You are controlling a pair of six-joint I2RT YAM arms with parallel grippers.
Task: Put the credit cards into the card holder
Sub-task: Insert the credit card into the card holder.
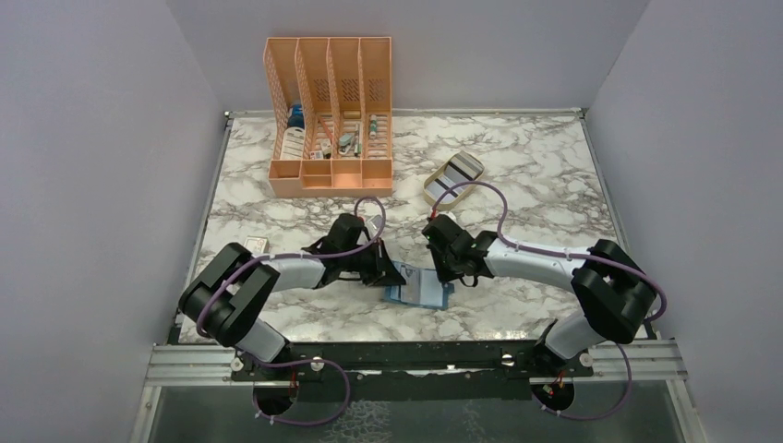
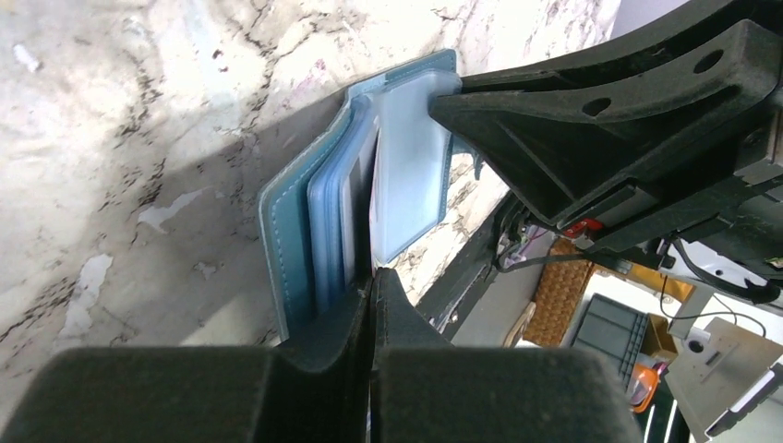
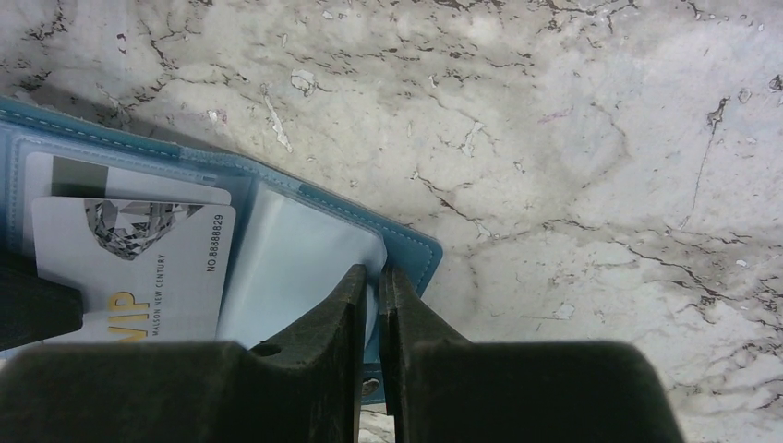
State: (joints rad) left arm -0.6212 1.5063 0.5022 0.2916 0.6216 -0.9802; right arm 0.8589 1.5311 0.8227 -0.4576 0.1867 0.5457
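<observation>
- Marble tabletop (image 1: 508,314), grey walls around. The card holder (image 1: 420,293) lies open at lower centre of the overhead view, between both arms.
- Left claw (image 2: 371,293) is closed, pinching the white VIP card over the open holder.
- Right claw (image 3: 373,288) is closed on a pale inner sleeve (image 3: 295,258), low in its frame.
- One credit card (image 3: 138,263) sits in a slot at frame left.
- Step, as I judge it: spreading the sleeves to seat cards.
- Next move calls for one claw to pin the holder while the other slides its card in.

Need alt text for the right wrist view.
The right gripper is shut on a corner of the open teal card holder on the marble table; a white VIP card is held over its inside.
</observation>
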